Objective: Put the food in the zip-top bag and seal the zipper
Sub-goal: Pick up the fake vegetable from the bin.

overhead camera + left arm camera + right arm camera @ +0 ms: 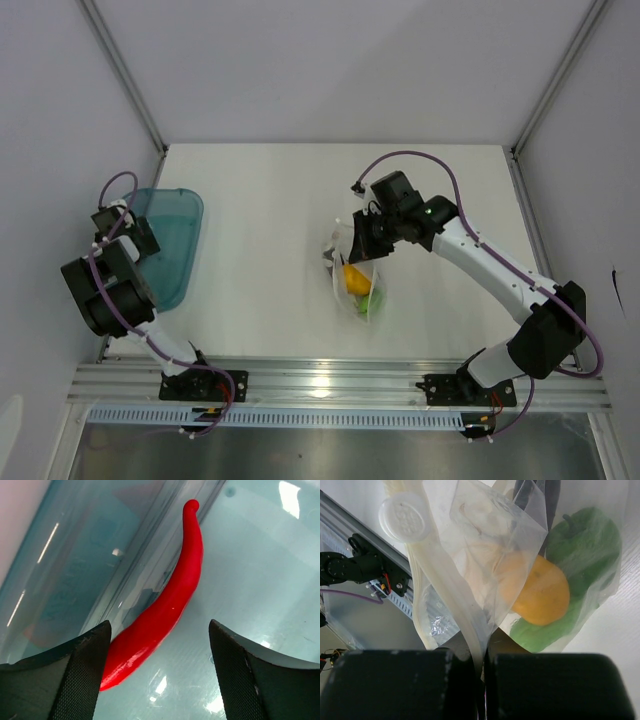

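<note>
The left tool hangs over the teal translucent plastic tray at the left side of the white desk, its two black textured fingers spread wide and holding nothing. The long curved red toy chili lies on the tray floor beneath them, its thick end partly hidden behind one finger, its thin tip pointing away from the tool along the tray wall. Well apart to the right, the right tool is clamped tight on the clear crinkly plastic zip-top bag, pinching its thick milky edge strip. Just beyond the tool tips, inside the bag, a round yellow-orange toy pepper sits between a green toy pepper and a second green piece
</note>
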You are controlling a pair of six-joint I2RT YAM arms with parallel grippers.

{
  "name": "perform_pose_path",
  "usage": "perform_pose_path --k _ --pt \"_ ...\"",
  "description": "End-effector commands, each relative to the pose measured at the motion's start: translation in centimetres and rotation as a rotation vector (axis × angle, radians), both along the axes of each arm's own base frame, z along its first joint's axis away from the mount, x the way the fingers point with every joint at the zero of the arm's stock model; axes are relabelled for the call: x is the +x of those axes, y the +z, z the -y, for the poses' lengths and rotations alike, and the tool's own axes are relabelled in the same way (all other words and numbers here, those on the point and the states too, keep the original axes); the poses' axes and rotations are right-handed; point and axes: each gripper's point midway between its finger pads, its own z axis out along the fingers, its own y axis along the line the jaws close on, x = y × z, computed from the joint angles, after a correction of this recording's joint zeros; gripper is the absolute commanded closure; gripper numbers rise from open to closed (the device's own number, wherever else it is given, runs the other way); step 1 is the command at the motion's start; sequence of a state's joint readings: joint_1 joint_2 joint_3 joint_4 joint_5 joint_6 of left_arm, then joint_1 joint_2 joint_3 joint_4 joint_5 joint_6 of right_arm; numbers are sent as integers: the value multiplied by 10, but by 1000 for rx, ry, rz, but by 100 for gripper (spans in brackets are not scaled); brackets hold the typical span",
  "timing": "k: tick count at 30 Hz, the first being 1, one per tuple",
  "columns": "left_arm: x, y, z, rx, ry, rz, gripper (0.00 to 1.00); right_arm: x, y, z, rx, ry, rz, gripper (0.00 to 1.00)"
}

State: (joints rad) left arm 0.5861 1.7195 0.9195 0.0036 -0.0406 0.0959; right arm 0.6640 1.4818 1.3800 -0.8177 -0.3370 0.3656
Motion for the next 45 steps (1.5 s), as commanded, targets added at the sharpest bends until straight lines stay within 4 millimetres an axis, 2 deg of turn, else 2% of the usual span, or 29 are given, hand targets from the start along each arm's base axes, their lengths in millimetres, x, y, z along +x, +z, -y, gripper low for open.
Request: perform_pose_path --k 1,5,7,13,16,17,19,21,22,24,25,26,27,29,30,32,33,34,35,36,37,38,39,40,41,43,44,45 --pt "-4 -5 -1 -13 11 -6 21 -1 9 -6 23 8 18 100" --pt "-8 -10 2 -28 21 -15 26 -2 9 -6 20 6 20 100" --pt "-14 -19 6 -59 38 -50 30 -2 9 -6 21 5 22 100" --pt "-24 -27 9 -78 76 -104 55 -3 12 -6 25 -1 29 100" --pt "-26 -21 7 -69 96 -106 72 -3 14 -7 27 -4 32 100" --pt "-25 -14 6 -60 102 -91 77 -3 15 -7 26 -4 36 100" --pt "-23 -2 3 -41 120 -76 80 -4 16 -8 25 -6 37 100" --pt "-15 26 0 -39 199 -9 90 -6 16 -9 23 -6 39 100" --pt "-14 33 3 -54 210 14 97 -5 17 -10 26 -11 40 100" --pt "0 72 11 -75 217 122 99 -5 20 -10 27 -17 48 100" --pt "3 85 15 -79 220 159 99 -4 20 -10 25 -21 49 100" --pt "8 114 23 -84 216 244 99 -1 20 -8 17 -31 59 100" --pt "13 132 32 -101 199 300 100 0 19 -8 9 -34 62 100" --pt "26 163 68 -208 83 423 99 4 21 -6 -6 -44 75 100" --pt "27 197 88 -268 51 541 99 9 17 -3 -28 -61 81 100" --pt "32 221 152 -427 -161 637 100 14 19 -1 -41 -75 92 100" --pt "26 249 178 -459 -237 714 99 16 16 -1 -52 -84 90 100" --pt "24 263 202 -475 -315 745 99 20 16 2 -65 -102 99 100" --pt "18 267 253 -545 -474 732 99 22 17 2 -68 -108 105 100" --pt "7 291 283 -563 -588 794 100 23 14 3 -79 -119 96 100" --pt "-2 295 309 -609 -667 796 99 26 14 4 -86 -130 99 100" --pt "-21 301 356 -688 -825 793 99 29 17 3 -86 -138 104 100" --pt "-36 312 383 -764 -919 836 99 30 17 4 -90 -146 106 100" --pt "-54 324 401 -811 -993 870 100 33 16 3 -95 -158 100 100" --pt "-76 320 433 -927 -1062 831 99 36 18 3 -93 -168 107 100" --pt "-101 330 457 -996 -1156 874 99 40 15 1 -103 -181 97 100" --pt "-123 330 479 -1048 -1233 848 100 40 14 0 -104 -180 95 100" --pt "-130 327 488 -1061 -1255 840 99 42 15 -1 -102 -185 95 100"
